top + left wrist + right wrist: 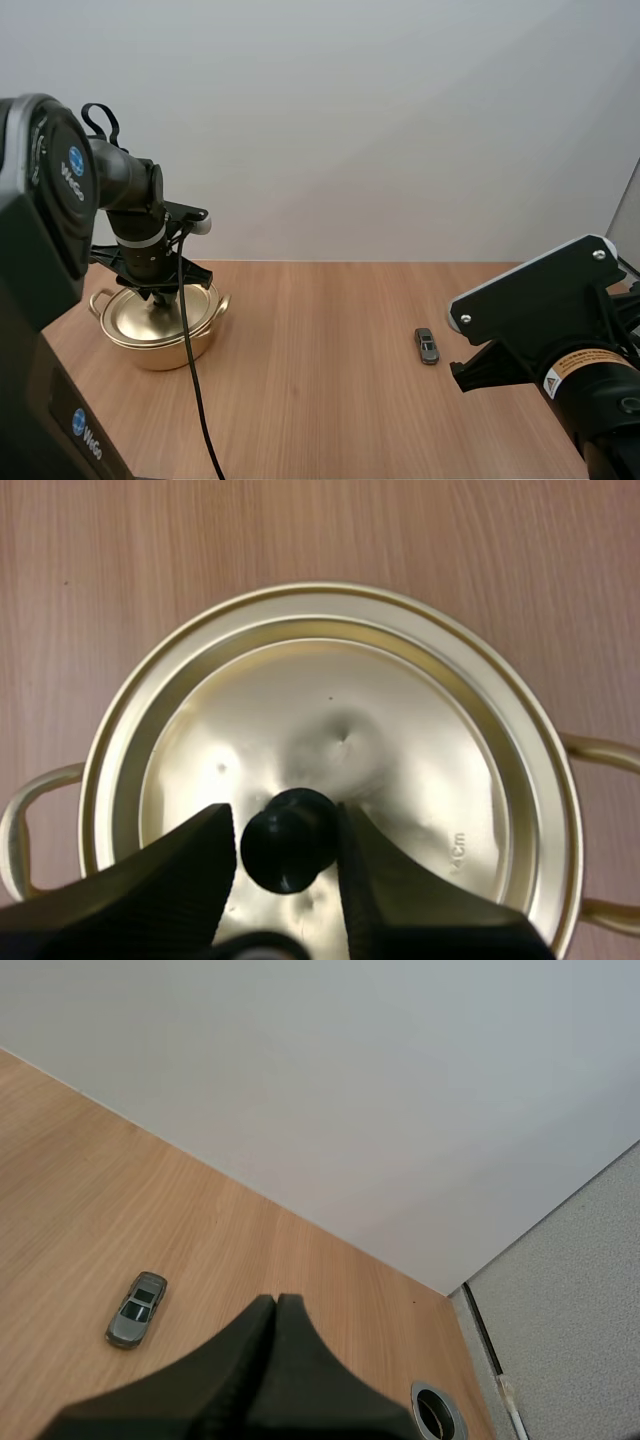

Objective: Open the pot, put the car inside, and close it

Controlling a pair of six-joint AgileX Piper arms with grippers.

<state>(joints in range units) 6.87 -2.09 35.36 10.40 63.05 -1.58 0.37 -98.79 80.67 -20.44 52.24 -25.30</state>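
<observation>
**Wooden table, lidded pot held at its knob, car apart on the wood**

Pale wood-grain table (330, 400) running from the arm bases out to a plain grey-white wall (400, 120). Nearest in the high view, right arm (560, 350) low over the table's right side. Right gripper (276, 1305) with both black fingers pressed together into one dark wedge — closed, holding nothing — above the wood.

Small grey car (427, 345) on its wheels on the open table, right of centre, near the right arm and well apart from the pot. From the right wrist, same car (137, 1310) off to one side of the closed fingers, not touching them.

Farther back and at the left, gold-coloured pot (160, 340) upright on the table, loop handles (600, 755) out at its sides. Lid (400, 730) seated flat inside the rim, gold like the pot, slightly dented round the middle. Black round knob (288, 840) at the lid's centre.

Left gripper (287, 825) straight down over the lid, ribbed inner faces set against either side of the knob, narrowed to the knob's width and pinching it, no gap visible. Lid not lifted; car outside the pot.
</observation>
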